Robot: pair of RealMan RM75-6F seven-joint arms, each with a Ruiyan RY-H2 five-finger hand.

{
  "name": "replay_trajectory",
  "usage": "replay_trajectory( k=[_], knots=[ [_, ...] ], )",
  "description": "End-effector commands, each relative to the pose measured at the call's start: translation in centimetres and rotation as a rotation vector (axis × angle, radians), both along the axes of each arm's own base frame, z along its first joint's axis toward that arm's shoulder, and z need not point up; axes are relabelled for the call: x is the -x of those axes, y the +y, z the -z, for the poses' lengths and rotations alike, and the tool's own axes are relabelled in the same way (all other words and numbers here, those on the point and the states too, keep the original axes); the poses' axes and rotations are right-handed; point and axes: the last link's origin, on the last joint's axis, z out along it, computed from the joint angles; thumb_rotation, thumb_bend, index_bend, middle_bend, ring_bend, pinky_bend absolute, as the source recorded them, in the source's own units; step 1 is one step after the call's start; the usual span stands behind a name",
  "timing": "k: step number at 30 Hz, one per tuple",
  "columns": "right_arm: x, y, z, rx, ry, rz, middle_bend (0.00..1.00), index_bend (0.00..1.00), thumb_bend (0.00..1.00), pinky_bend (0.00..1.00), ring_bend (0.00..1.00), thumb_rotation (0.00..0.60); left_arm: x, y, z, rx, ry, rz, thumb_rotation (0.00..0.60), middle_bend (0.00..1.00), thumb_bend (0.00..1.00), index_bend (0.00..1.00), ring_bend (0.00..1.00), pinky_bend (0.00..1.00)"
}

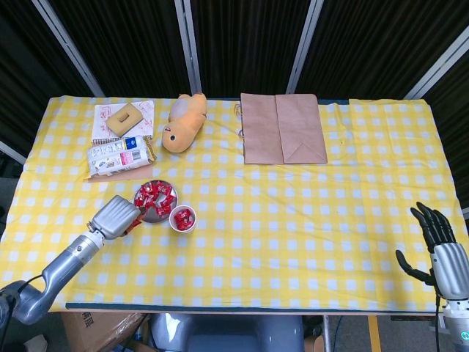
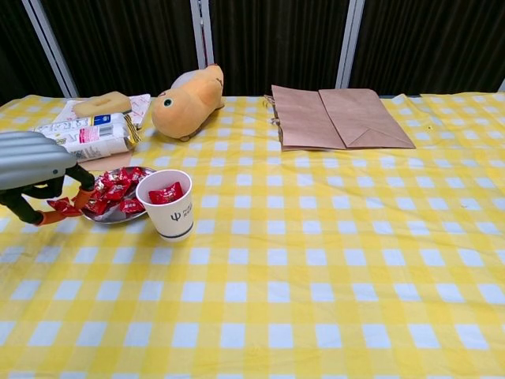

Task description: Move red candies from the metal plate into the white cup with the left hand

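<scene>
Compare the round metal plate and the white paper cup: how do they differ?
The round metal plate is low, shallow and shiny; the white paper cup is tall, opaque and carries a dark logo. The plate holds a heap of red candies, the cup only a few. The plate sits nearer the left hand. Both rest upright on the checked cloth, side by side.

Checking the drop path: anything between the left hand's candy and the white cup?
Nothing tall. The left hand holds a red candy at the metal plate's left edge; the white cup stands just right of the plate. Only the plate's low candy pile lies between.
</scene>
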Motion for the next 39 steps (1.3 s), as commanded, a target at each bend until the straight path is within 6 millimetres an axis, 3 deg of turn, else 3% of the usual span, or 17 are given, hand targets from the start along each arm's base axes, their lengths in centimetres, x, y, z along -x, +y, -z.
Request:
replay_trajectory(
  k=[1, 9, 20, 29, 35, 39],
  knots=[
    [0.0, 0.0, 0.0, -0.001, 0.000, -0.001, 0.00, 0.00, 0.42, 0.00, 0.00, 0.600, -1.7, 0.2, -1.6, -0.033, -0.041, 0.042, 0.600, 1.00, 0.44, 0.57, 1.00, 0.99],
    [-0.1, 0.0, 0.0, -0.001, 0.001, -0.005, 0.00, 0.00, 0.42, 0.00, 0.00, 0.600, -5.4, 1.1, -2.3, -0.058, -0.116, 0.069, 0.600, 1.00, 0.44, 0.56, 1.00, 0.99],
    [-0.1, 0.1, 0.0, -0.004, -0.007, -0.006, 0.00, 0.00, 0.42, 0.00, 0.00, 0.600, -9.9, 1.4, 1.5, -0.022, -0.140, 0.102, 0.600, 1.00, 0.44, 0.56, 1.00, 0.99],
    [-0.1, 0.0, 0.0, -0.007, -0.012, -0.010, 0.00, 0.00, 0.42, 0.00, 0.00, 0.600, -11.7, 0.9, 3.2, 0.004, -0.156, 0.112, 0.600, 0.99, 0.43, 0.55, 1.00, 0.99],
    [-0.2, 0.1, -0.1, -0.005, -0.012, -0.011, 0.00, 0.00, 0.42, 0.00, 0.00, 0.600, -11.8, 0.6, 3.6, 0.016, -0.136, 0.121, 0.600, 0.99, 0.25, 0.50, 1.00, 0.99],
    [-0.2, 0.1, 0.0, -0.005, -0.012, -0.011, 0.00, 0.00, 0.42, 0.00, 0.00, 0.600, -11.5, 0.8, 2.7, -0.007, -0.140, 0.110, 0.600, 0.99, 0.24, 0.49, 1.00, 0.99]
  ],
)
